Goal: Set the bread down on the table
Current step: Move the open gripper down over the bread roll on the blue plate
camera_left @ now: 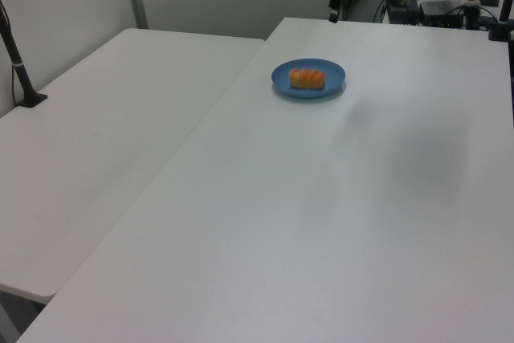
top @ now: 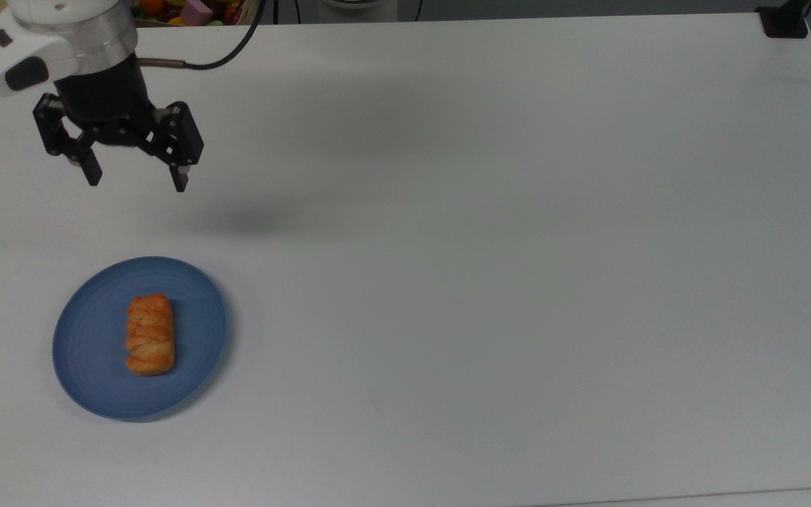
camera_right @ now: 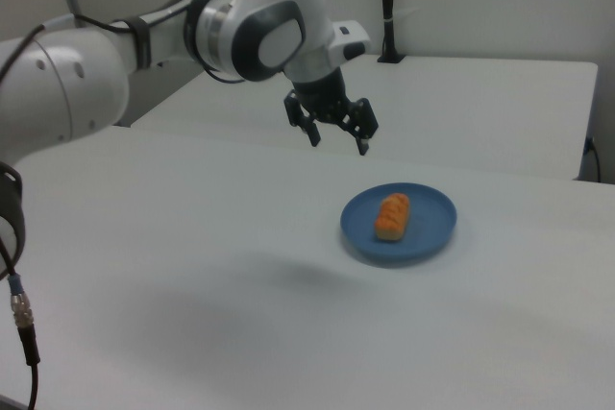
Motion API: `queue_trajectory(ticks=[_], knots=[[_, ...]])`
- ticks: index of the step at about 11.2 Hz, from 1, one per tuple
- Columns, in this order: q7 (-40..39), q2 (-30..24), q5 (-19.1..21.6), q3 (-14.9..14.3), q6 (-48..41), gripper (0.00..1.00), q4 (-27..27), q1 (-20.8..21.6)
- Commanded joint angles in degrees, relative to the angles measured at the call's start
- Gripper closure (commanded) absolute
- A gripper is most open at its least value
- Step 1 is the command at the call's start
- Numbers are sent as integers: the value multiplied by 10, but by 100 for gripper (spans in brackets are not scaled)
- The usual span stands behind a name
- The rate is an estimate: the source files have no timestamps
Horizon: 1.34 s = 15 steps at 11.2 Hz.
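A large white table (top: pixel 490 282) with a plain, smooth surface is seen in the top view. A round blue plate (top: pixel 89 366) is set directly on it toward 8 o'clock in the top view, well in from the edges. A black clamp base (top: pixel 784 21) is fixed at the corner toward 2 o'clock. In the left view, a second white table (camera_left: pixel 104 150) is butted against the first one's long edge.
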Motion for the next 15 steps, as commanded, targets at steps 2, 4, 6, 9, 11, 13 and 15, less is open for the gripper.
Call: queue_trajectory(ticks=[2, 4, 6, 9, 11, 13, 15], knots=[[-32, 62, 2, 2, 97, 0, 12, -10], [-32, 95, 3, 2, 165, 0, 7, -11], [-33, 124, 2, 2, 216, 0, 6, -11], [-66, 163, -1, 2, 279, 0, 3, -10], [-70, 179, -1, 1, 303, 0, -4, -7], [-69, 192, -2, 2, 334, 0, -7, -5], [-63, 211, -2, 1, 368, 0, -9, -5]])
